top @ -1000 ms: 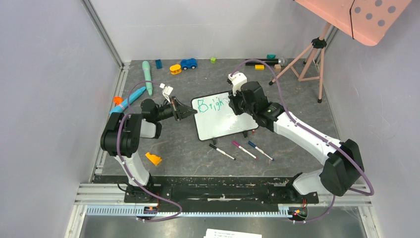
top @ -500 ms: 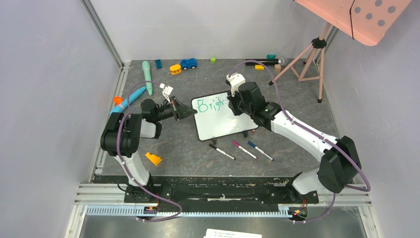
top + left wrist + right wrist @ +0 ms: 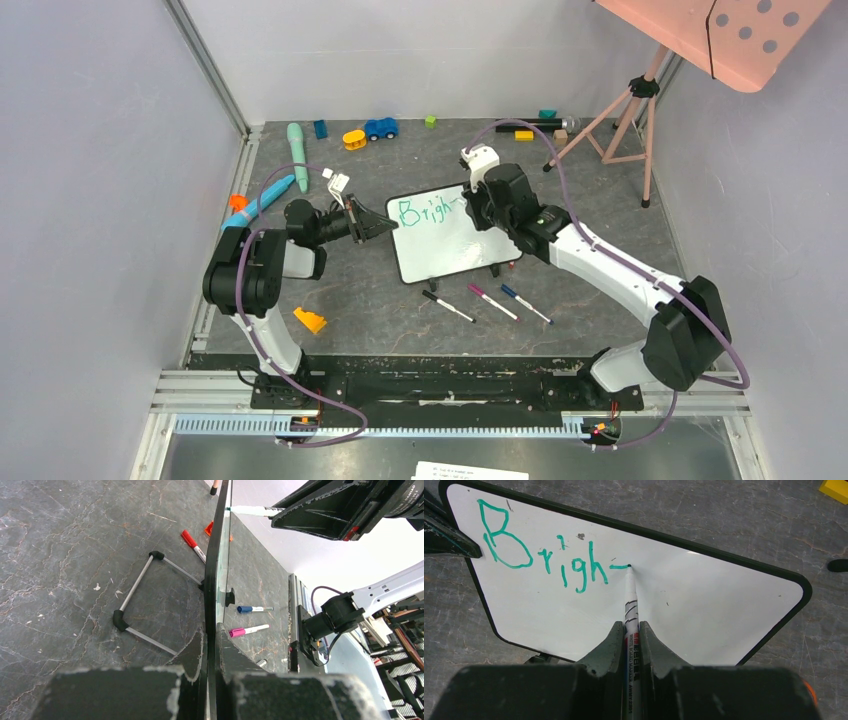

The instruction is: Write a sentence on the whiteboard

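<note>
The whiteboard (image 3: 450, 245) stands tilted on the table, its face (image 3: 704, 610) white inside a thin black frame. Teal-green letters of the sentence (image 3: 549, 555) read "Brigh", followed by a short horizontal stroke. My right gripper (image 3: 631, 630) is shut on a white board marker (image 3: 630, 605), whose tip touches the board at the end of that stroke. In the top view this gripper (image 3: 470, 205) hovers over the board's upper right part. My left gripper (image 3: 385, 226) is shut on the board's left edge (image 3: 215, 580), with a finger on each face.
Three capped markers (image 3: 447, 306) (image 3: 494, 302) (image 3: 526, 304) lie in front of the board. Its wire stand (image 3: 145, 600) props it from behind. Toys, among them a blue car (image 3: 380, 128), line the back. A tripod (image 3: 625, 110) carries a pink dotted panel (image 3: 740, 35). An orange wedge (image 3: 310, 320) lies near left.
The right gripper has shifted slightly right with the marker, and a short horizontal teal stroke now follows the "h". The left arm and the board have not moved.
</note>
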Robot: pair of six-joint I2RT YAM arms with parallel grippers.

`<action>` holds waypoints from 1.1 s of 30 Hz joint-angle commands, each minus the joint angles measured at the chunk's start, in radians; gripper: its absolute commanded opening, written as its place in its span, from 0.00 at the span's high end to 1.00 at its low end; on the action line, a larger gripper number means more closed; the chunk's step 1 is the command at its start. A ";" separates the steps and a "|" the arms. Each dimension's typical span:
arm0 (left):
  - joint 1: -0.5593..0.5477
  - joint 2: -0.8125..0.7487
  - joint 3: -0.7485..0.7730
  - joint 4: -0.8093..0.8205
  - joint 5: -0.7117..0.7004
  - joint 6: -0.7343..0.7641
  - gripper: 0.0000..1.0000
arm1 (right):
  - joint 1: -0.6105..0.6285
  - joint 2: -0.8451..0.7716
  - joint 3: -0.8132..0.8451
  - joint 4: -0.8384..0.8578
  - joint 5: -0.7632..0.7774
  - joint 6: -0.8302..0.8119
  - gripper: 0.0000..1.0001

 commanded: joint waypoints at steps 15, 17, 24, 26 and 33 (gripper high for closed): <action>-0.004 -0.037 -0.005 0.031 0.022 0.065 0.98 | -0.018 -0.058 0.060 0.028 -0.055 0.001 1.00; -0.004 -0.037 -0.005 0.031 0.023 0.065 0.98 | -0.017 -0.045 0.065 0.028 -0.059 0.003 1.00; -0.005 -0.038 -0.006 0.030 0.021 0.067 0.98 | -0.019 -0.012 0.086 0.033 -0.057 0.003 1.00; -0.004 -0.038 -0.006 0.030 0.021 0.066 0.98 | -0.017 -0.001 0.090 0.034 -0.053 0.003 1.00; -0.004 -0.038 -0.005 0.028 0.021 0.067 0.98 | -0.019 0.026 0.093 0.040 -0.035 0.001 1.00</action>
